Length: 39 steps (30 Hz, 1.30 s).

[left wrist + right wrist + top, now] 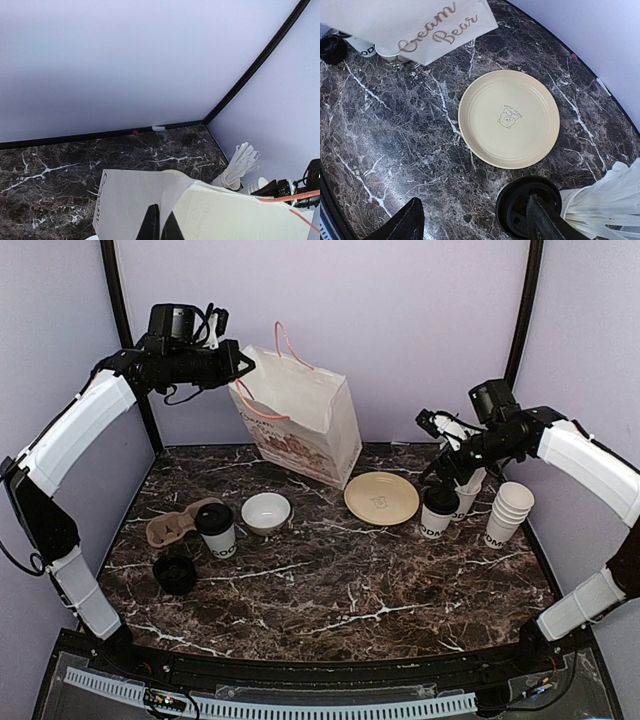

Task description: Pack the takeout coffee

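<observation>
— What kind of place is this?

— A robot test room, like a little lab booth. A left arm (80, 420) and a right arm (590, 465) are fixed at the front of a dark stone bench (330, 585). Plain purple walls (400, 320) and black poles (525, 300) close it in.

— It looks like a coffee shop too.

— It is dressed up like one. There is a paper bag (300, 415) that says "Cream Bear", a coffee cup (216, 532) with a black lid, a stack of white cups (508, 510) and a brown cup tray (172, 527).

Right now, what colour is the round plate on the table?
Pale cream-yellow plate, with a small bear print at its centre; clearest in the right wrist view.
</observation>
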Each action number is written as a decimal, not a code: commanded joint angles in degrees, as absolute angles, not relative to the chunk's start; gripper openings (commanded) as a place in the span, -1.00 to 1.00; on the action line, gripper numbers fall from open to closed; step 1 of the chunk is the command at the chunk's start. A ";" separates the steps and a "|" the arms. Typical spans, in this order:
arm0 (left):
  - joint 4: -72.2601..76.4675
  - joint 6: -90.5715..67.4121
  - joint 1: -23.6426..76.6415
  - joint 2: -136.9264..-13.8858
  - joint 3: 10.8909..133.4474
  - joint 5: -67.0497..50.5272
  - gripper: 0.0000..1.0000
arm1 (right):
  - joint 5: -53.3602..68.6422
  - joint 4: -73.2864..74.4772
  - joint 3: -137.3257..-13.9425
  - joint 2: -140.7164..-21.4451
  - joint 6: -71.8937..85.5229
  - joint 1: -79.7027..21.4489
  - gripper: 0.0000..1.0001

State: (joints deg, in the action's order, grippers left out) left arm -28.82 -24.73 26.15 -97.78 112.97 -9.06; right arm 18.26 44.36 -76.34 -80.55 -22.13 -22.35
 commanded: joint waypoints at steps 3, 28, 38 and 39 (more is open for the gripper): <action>-32.78 -23.89 29.06 -94.38 111.92 -14.44 -1.00 | 19.14 45.29 -80.45 -80.40 -21.15 -20.55 0.41; -36.99 -20.09 31.89 -101.99 119.07 -12.52 -1.00 | 22.00 45.06 -81.95 -81.56 -20.53 -19.62 0.44; -26.98 -28.94 22.43 -108.99 119.70 -17.37 -1.00 | 23.77 45.88 -80.06 -79.68 -22.60 -19.76 0.44; -26.81 -29.15 22.22 -109.60 120.78 -19.37 -1.00 | 23.99 46.05 -80.10 -79.64 -22.89 -19.77 0.44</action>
